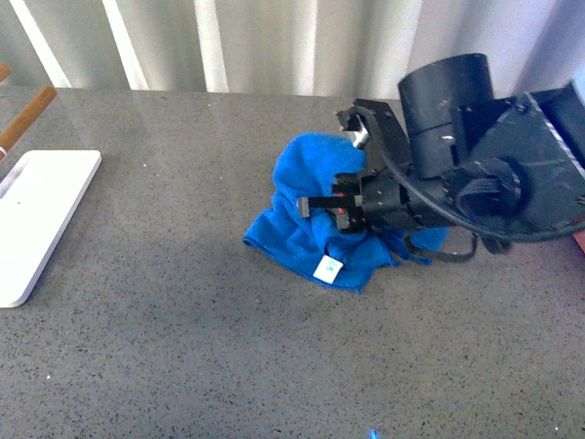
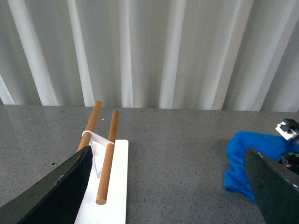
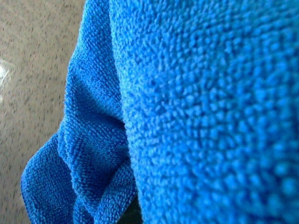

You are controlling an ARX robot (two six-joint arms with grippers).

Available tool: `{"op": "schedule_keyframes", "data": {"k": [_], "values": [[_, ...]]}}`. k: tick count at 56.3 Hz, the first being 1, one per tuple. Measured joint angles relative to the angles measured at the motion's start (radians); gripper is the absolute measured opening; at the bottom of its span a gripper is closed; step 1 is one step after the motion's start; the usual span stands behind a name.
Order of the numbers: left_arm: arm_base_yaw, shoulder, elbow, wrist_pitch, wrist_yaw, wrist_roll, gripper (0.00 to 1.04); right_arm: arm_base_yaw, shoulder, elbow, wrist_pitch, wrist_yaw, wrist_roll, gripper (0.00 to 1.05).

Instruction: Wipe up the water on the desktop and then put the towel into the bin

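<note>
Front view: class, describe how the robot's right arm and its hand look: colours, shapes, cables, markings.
The right arm is matt black, with a fat dark cylinder on top and angular plates. Black cables loop beside it. Its hand is black, with a silvery tip and a small red mark.

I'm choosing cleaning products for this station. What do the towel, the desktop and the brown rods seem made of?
The towel: blue plush microfibre, judging by its fine looped pile. The desktop: stone or a stone-look composite, speckled grey and slightly glossy; which one is unclear. The rods: probably wood, matte brown with a flat cut end.
</note>
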Motion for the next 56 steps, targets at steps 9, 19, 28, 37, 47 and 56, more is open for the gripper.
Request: {"op": "schedule_keyframes", "data": {"k": [9, 19, 28, 37, 47, 56], "values": [[0.000, 0.000, 0.000, 0.000, 0.000, 0.000, 0.98, -0.089, -0.118, -0.179, 0.013, 0.007, -0.024, 0.04], [0.000, 0.000, 0.000, 0.000, 0.000, 0.000, 0.98, -0.188, -0.242, -0.266, -0.004, 0.013, -0.092, 0.04], [0.000, 0.000, 0.000, 0.000, 0.000, 0.000, 0.98, -0.204, -0.320, -0.255, -0.041, 0.013, -0.143, 0.04], [0.000, 0.000, 0.000, 0.000, 0.000, 0.000, 0.98, -0.192, -0.380, -0.195, -0.071, 0.073, -0.218, 0.04], [0.000, 0.000, 0.000, 0.000, 0.000, 0.000, 0.98, -0.209, -0.482, -0.109, -0.130, 0.130, -0.264, 0.04], [0.000, 0.000, 0.000, 0.000, 0.000, 0.000, 0.98, -0.251, -0.592, -0.020, -0.196, 0.176, -0.323, 0.04]]}}
